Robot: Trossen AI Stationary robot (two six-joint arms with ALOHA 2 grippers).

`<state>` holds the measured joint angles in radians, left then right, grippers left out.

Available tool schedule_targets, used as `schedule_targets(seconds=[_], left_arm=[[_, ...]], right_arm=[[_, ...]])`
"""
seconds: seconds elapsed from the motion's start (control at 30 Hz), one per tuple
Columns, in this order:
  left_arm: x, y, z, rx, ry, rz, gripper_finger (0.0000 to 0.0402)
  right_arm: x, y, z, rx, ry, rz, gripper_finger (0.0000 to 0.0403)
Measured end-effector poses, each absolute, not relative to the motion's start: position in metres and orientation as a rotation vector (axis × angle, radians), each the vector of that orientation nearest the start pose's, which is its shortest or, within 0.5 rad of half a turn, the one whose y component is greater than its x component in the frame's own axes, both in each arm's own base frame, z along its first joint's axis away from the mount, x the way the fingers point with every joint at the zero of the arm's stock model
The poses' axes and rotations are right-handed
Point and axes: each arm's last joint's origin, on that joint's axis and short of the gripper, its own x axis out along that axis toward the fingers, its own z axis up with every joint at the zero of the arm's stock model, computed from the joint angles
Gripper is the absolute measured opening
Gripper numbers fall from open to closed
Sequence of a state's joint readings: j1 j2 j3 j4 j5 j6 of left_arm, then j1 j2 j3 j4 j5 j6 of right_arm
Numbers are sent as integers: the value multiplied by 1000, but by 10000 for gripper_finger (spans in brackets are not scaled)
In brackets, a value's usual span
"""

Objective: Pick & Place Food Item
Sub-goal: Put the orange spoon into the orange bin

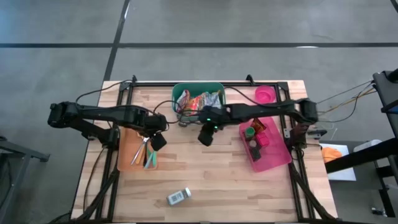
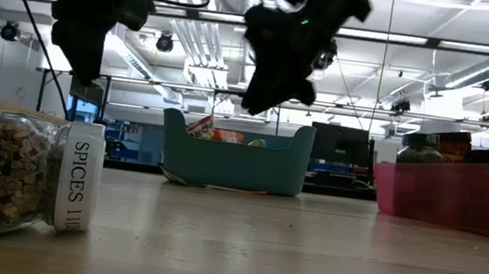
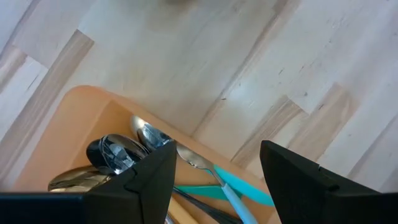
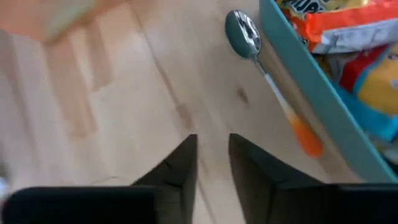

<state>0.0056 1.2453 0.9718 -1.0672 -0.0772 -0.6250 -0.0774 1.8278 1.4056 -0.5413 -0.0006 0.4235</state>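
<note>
The right gripper hangs above the bare wood at the middle of the table, its two fingers drawn close with only a narrow gap between them and nothing held. Just beyond it, toward the far edge, stands the teal bin full of snack packets; a spoon with an orange handle lies on the wood against the bin's near wall. On its outer side sits the pink tray with a few jars and bottles inside, and farther back a small pink bowl. The left gripper hangs over the edge of the orange tray, its fingers spread apart and empty, with spoons and teal-handled cutlery lying in the tray right under it. Nearer the front edge of the table, well apart from both grippers, a spice jar lies on its side.
</note>
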Motion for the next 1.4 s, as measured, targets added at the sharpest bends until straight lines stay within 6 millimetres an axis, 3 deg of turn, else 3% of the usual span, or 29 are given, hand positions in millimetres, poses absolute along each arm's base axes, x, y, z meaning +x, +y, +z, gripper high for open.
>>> schedule_targets(seconds=[0.23,0.63,1.23,1.4], left_arm=[[205,-6,254,-470,1279,426,236],[179,-17,281,-473,1146,306,236],[168,-16,288,-508,1090,303,236],[168,-16,288,-507,1091,303,236]], right_arm=[[425,-44,219,278,1056,-225,14],[450,-83,193,224,1100,-238,15],[446,-116,185,188,1117,-394,15],[447,-115,185,237,1112,-288,15]])
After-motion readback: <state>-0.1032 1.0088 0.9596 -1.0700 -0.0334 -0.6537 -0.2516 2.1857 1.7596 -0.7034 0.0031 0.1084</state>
